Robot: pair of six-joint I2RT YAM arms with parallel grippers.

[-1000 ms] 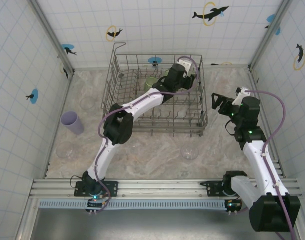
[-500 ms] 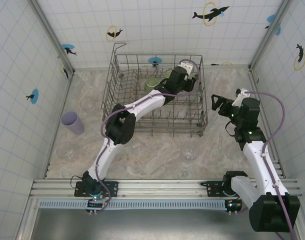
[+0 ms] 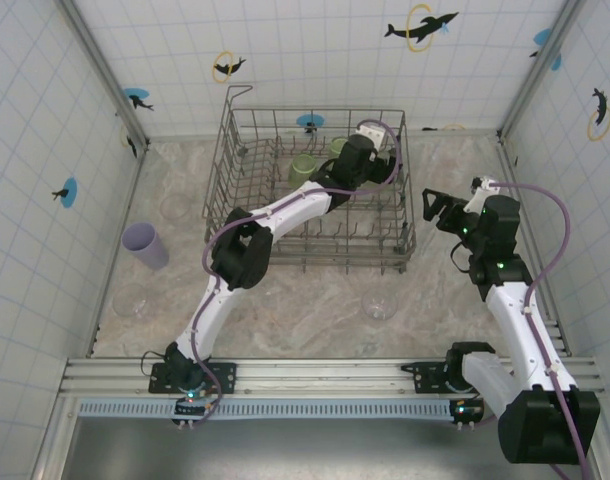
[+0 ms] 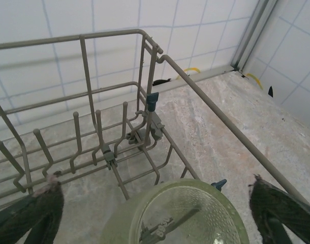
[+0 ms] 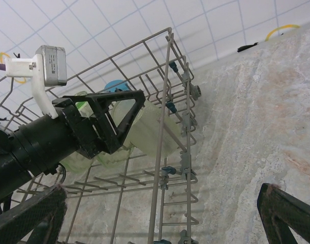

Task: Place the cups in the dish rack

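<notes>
- Two green cups, one lavender cup from above.
- Left wrist adds a third green cup between the left gripper's spread fingers.
- Right gripper gapes, empty.

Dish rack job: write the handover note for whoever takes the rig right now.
Left tool: open, straddling a green tumbler that sits in the dish rack near its far right corner.
Right tool: open, empty, outside the rack's right side.
Done: that tumbler, a second green tumbler and a third green tumbler are in the rack.
Left: the lavender tumbler at the left of the table, a clear glass near it, and another clear glass in front of the rack.
Next, probably: lift the left arm clear, then fetch those.
</notes>
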